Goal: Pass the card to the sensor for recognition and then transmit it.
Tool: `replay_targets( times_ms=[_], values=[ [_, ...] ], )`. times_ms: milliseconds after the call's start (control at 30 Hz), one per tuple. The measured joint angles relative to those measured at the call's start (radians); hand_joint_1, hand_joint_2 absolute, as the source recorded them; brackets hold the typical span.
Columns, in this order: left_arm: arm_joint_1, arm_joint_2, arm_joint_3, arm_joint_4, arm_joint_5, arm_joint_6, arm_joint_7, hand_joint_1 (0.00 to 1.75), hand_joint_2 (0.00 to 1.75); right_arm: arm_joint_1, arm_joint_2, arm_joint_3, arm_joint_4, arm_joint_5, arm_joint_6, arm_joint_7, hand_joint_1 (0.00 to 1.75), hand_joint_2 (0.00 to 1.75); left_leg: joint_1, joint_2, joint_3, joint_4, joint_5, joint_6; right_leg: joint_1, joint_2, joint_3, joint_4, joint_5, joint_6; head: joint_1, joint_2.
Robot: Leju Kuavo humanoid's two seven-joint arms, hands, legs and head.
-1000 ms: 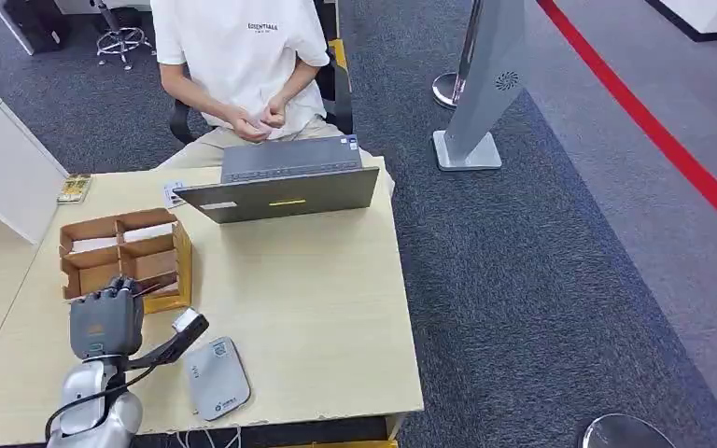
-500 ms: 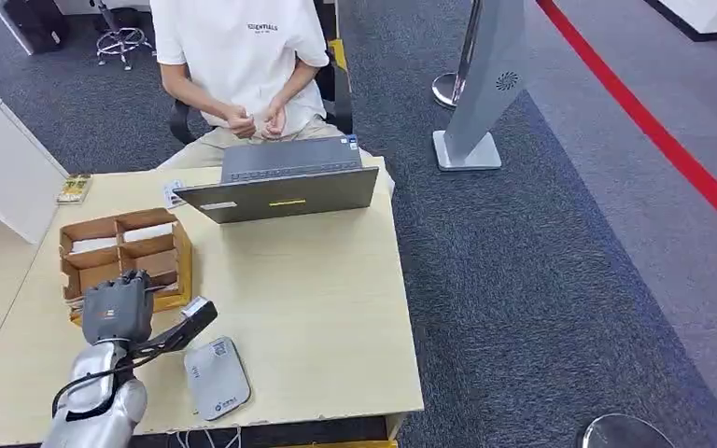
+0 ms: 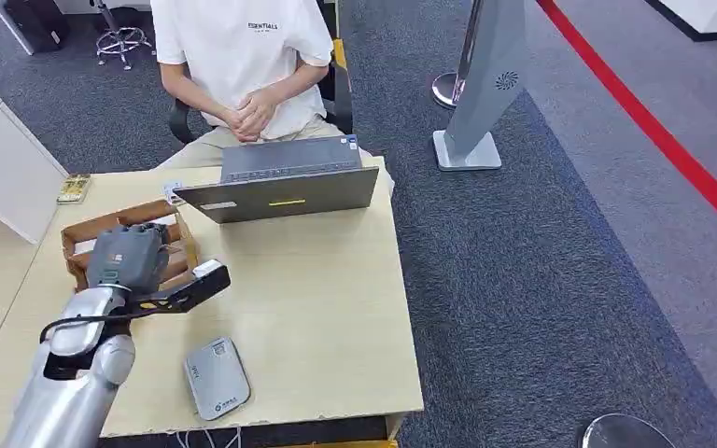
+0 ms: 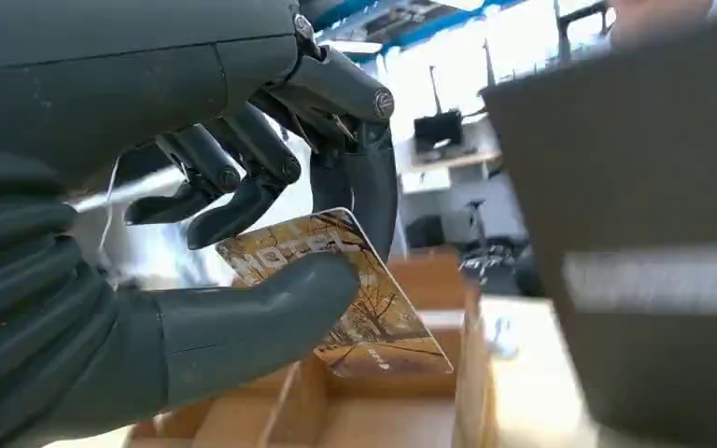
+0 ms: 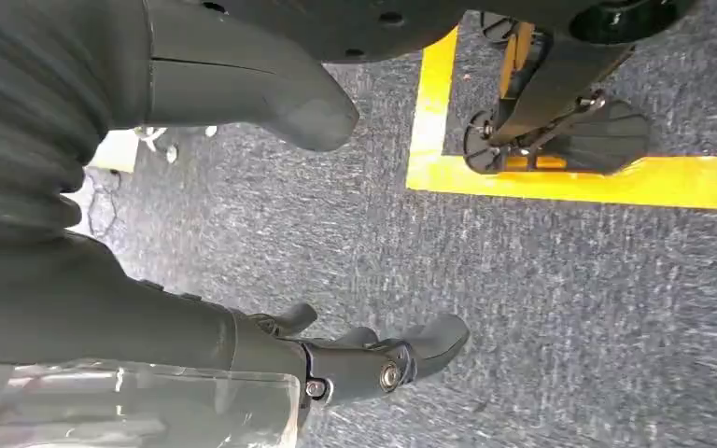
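The left hand (image 3: 127, 258) hovers over the cardboard box (image 3: 79, 250) at the far left of the table (image 3: 317, 299), and the wrist view shows why: its thumb and fingers pinch a card (image 4: 336, 294) printed with a yellowish scene, held just above the open compartments. The card sits edge-out from the fingertips — a grip that leaves most of its face free, which should suit laying it flat on a reader. I judge the pick is done and the pass to the sensor is next.

That sensor (image 3: 216, 377), a flat grey pad, lies near the front edge of the table, well apart from the hand and nearer to the robot than the box. A grey laptop (image 3: 280, 182) stands at the far edge, and a person (image 3: 243, 56) sits behind it with hands clasped — placed, it seems, to receive the card afterwards.

The right hand (image 5: 364, 359) hangs over the carpet, fingers loosely apart, holding nothing.
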Motion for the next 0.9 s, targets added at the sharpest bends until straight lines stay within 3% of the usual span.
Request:
replay_targets(
  times_ms=[167,300,400,500,567,600,667,767,833,900],
  values=[
    [-0.196,0.063,-0.073,-0.107,0.146,-0.165,0.009,1.75,1.75,0.001,0.0,0.0,0.002,-0.014,-0.002,0.005,0.0,1.75,0.0,0.0,-0.001,0.0,0.002,0.0,0.0,0.0,-0.001,0.0,0.001,0.0,0.0,0.0],
    [-0.372,0.095,-0.129,-0.126,0.278,-0.283,0.047,1.75,1.75,0.003,0.0,0.0,0.003,-0.021,-0.002,0.007,0.0,1.75,0.001,0.0,-0.002,0.001,0.003,0.0,0.001,0.0,-0.002,0.0,0.003,-0.001,0.0,0.0],
    [-0.532,0.107,-0.184,-0.12,0.35,-0.333,0.095,1.75,1.75,0.003,0.0,0.0,0.003,-0.023,-0.002,0.007,0.0,1.75,0.001,0.0,-0.003,0.001,0.003,0.0,0.0,0.0,-0.002,0.0,0.003,0.0,0.0,0.0],
    [-0.646,0.107,-0.221,-0.101,0.373,-0.339,0.122,1.75,1.75,0.002,0.0,0.0,0.003,-0.026,-0.002,0.007,0.0,1.75,0.0,0.0,-0.003,0.001,0.003,0.0,0.0,0.0,-0.002,0.0,0.003,0.0,0.0,0.0],
    [-0.684,0.106,-0.239,-0.088,0.35,-0.297,0.152,1.75,1.75,0.002,0.0,0.001,0.002,-0.021,-0.001,0.009,0.0,1.75,0.0,0.001,-0.002,0.001,0.003,0.0,0.0,0.001,-0.002,0.0,0.003,0.0,0.0,0.0],
    [-0.694,0.103,-0.243,-0.076,0.315,-0.244,0.163,1.75,1.75,0.001,0.0,0.002,0.002,-0.014,0.003,0.01,0.0,1.75,0.0,0.001,-0.002,0.0,0.003,0.0,0.0,0.001,-0.002,0.0,0.003,0.0,0.0,0.0],
    [-0.697,0.101,-0.245,-0.045,0.198,-0.087,0.166,1.75,1.75,-0.001,0.0,0.013,0.002,0.005,0.015,0.011,0.0,1.75,0.0,0.001,-0.002,0.0,0.003,0.0,0.0,0.001,-0.002,0.0,0.003,0.0,0.0,0.0],
    [-0.661,0.107,-0.243,0.014,0.039,0.143,0.118,1.75,1.75,-0.007,0.002,0.036,0.002,0.024,0.018,0.013,0.0,1.75,0.0,0.001,-0.001,0.0,0.003,0.0,0.0,0.001,-0.001,0.001,0.003,-0.001,0.0,0.0],
    [-0.624,0.109,-0.231,0.048,-0.001,0.208,0.081,1.75,1.75,-0.009,0.003,0.048,0.002,0.029,0.021,0.014,0.0,1.75,0.0,0.001,-0.001,0.0,0.004,-0.001,0.0,0.001,-0.001,0.002,0.003,-0.001,-0.001,0.0],
    [-0.598,0.109,-0.216,0.071,-0.015,0.224,0.069,1.75,1.75,-0.01,0.003,0.055,0.002,0.031,0.023,0.015,0.0,1.75,0.0,0.001,-0.001,0.0,0.004,-0.002,0.0,0.001,-0.001,0.002,0.003,-0.001,0.0,0.0]
  ],
)
